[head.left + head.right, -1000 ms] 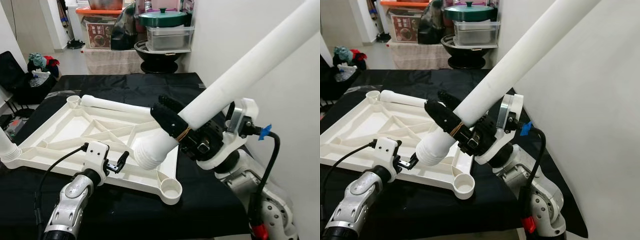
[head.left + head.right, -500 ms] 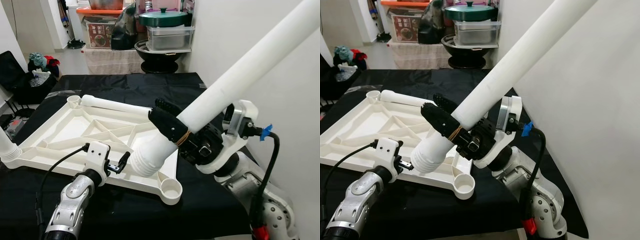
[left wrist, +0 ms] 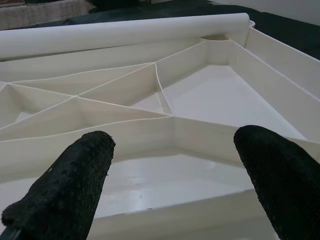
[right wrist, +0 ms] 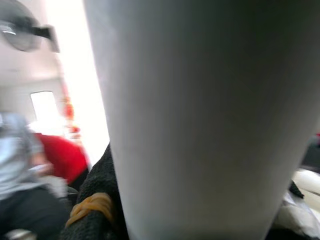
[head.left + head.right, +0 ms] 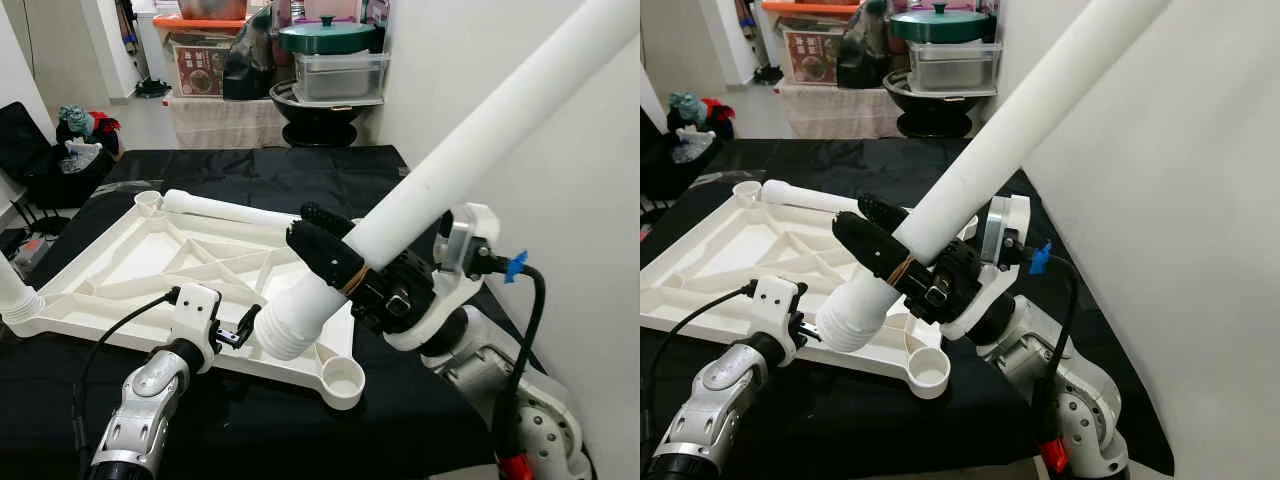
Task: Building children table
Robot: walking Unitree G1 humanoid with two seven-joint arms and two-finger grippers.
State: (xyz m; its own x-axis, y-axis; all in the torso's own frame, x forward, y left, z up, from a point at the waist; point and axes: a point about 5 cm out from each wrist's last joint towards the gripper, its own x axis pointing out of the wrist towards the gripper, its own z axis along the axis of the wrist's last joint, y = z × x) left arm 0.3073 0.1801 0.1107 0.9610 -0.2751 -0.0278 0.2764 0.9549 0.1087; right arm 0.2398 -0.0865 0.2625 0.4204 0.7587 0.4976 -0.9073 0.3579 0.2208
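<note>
smooth white tubular leg (image 5: pixel 470 150) clamped in right pincer (image 5: pixel 335 262); left pincer (image 5: pixel 243 325) apart beside ribbed plastic tabletop (image 5: pixel 130 260)

We see a black cloth (image 5: pixel 250 165) covering the work surface. Beyond its far edge sits a green lidded pot (image 5: pixel 327 36) on a clear plastic container (image 5: pixel 340 75), above a dark round basin (image 5: pixel 315 105). An orange-lidded storage box (image 5: pixel 200 55) stands to their left. A black bag (image 5: pixel 35 160) lies at far left.
</note>
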